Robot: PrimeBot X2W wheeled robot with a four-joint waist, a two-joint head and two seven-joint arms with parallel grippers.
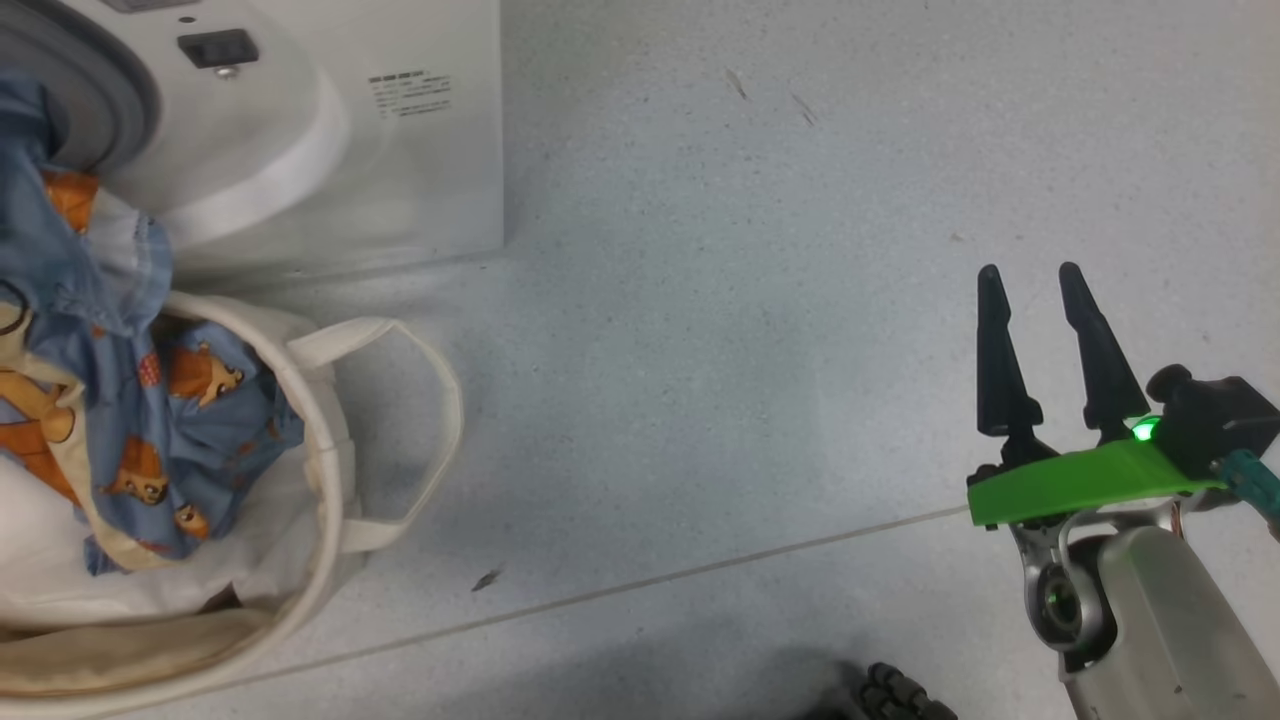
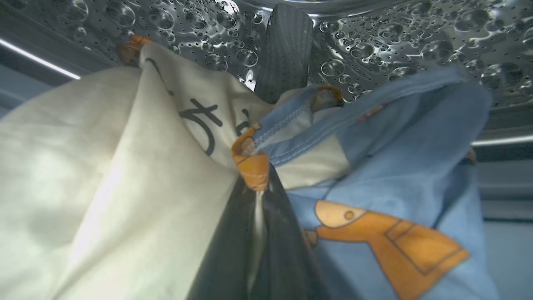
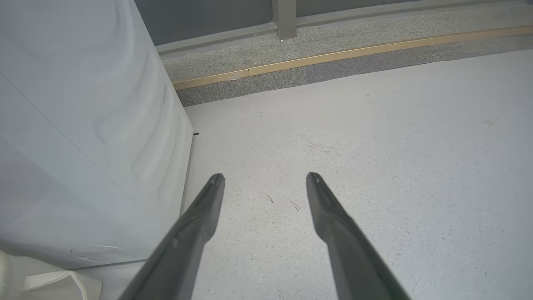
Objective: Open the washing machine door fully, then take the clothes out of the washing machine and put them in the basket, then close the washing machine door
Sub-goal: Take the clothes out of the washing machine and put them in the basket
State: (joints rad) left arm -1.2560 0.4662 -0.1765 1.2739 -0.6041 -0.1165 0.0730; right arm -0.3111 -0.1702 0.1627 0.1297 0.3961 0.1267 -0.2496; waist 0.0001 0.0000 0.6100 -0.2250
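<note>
Blue-and-cream clothes sit pinched by the left fingers inside the drum, right fingers spread idle; next probably means hauling them into the basket.

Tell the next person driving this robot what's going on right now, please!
Left end effector: shut on soft light-blue cartoon-print and cream clothes inside the perforated steel drum.
Right end effector: open, empty, above the grey floor.
Done: some clothes already hang from the white boxy washing machine into the round cream canvas basket.
Left to do: pull the gripped bundle out, drop it in the basket, close the door.
</note>
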